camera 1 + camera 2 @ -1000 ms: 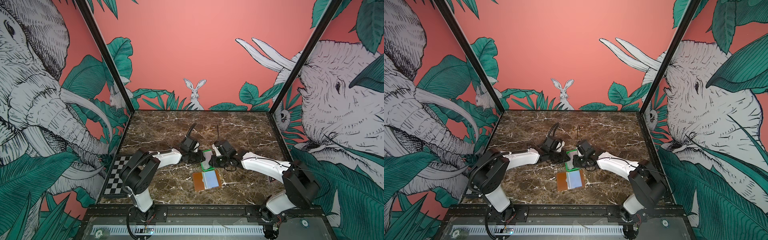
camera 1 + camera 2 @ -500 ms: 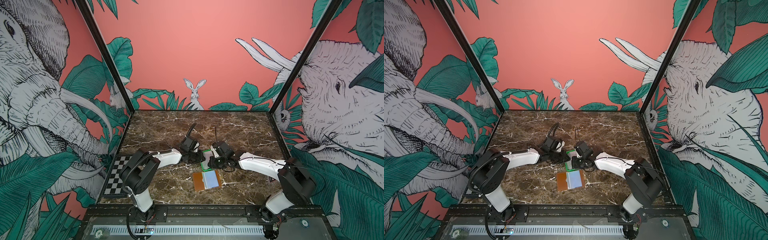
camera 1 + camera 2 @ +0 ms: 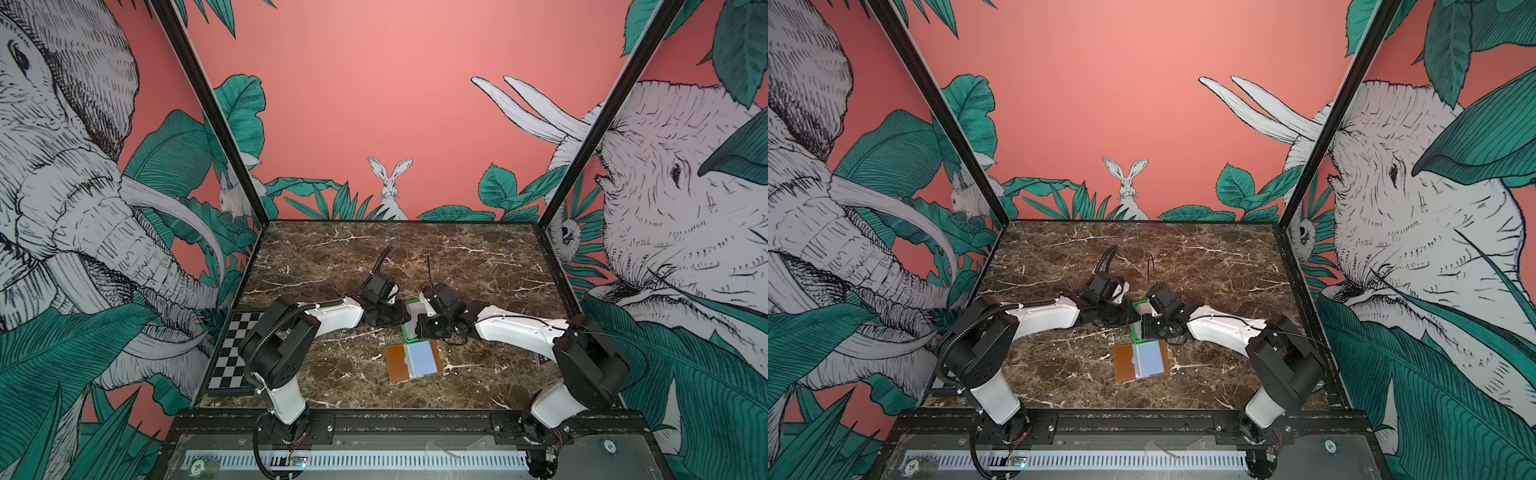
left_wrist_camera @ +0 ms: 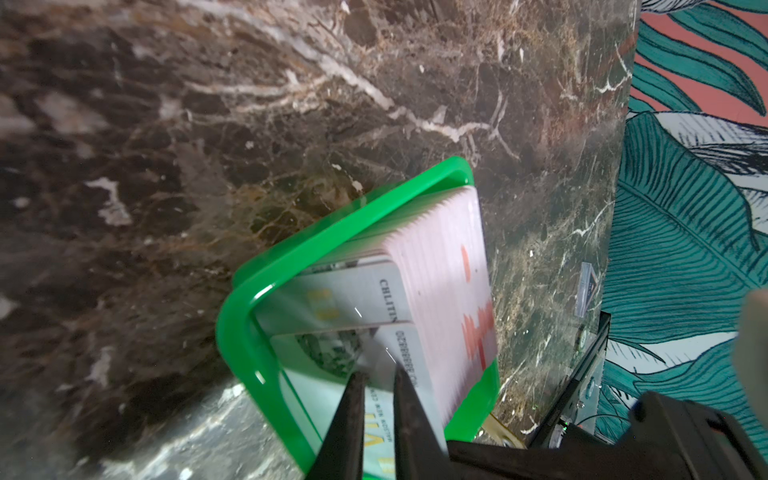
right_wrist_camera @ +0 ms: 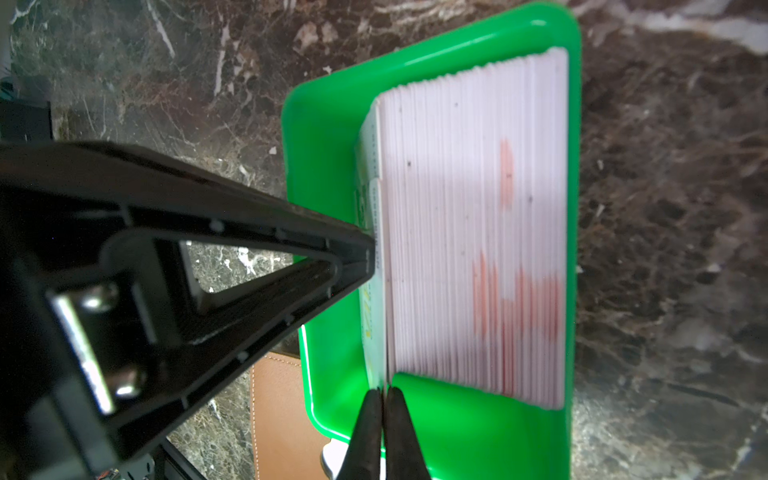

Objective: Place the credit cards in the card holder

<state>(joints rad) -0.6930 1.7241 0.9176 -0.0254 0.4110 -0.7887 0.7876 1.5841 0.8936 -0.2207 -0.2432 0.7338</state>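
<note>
- Nearest us, the tan-brown leather-look folding card holder [image 3: 397, 365] lies open and flat on the dark marble-patterned counter [image 3: 332, 257], just in front of the bright green plastic tray [image 5: 332, 166]. A pale glossy panel covers its right half; whether that is a sleeve or a card we cannot tell. It has not shifted in the last second.
- Next, the right end effector [image 5: 383, 392] has edged in toward the tray and drawn its jaws fully together at the near end of the front card [image 5: 376, 332], a white plastic rectangle leaning off the pack. We judge that the card's edge is pinched there.
- So the pick of one card has begun, but nothing has left the tray yet. Lifting it out and carrying it to the card holder remain.
- The left end effector [image 4: 379, 372] has stayed put, jaws a narrow slit apart, tips at the same card's face. We cannot tell whether it grips anything.
- Behind, the other white plastic credit cards [image 5: 457, 208], some edges tinted red, stand on edge, packed against the tray's long wall.
- Writing: the chip card [image 4: 353, 295] beside the front card reads "CHLITIN", cut off by the pack. The front card carries a grey-black picture, a blurred string we cannot read, and large yellow letters partly hidden by the left end effector.
</note>
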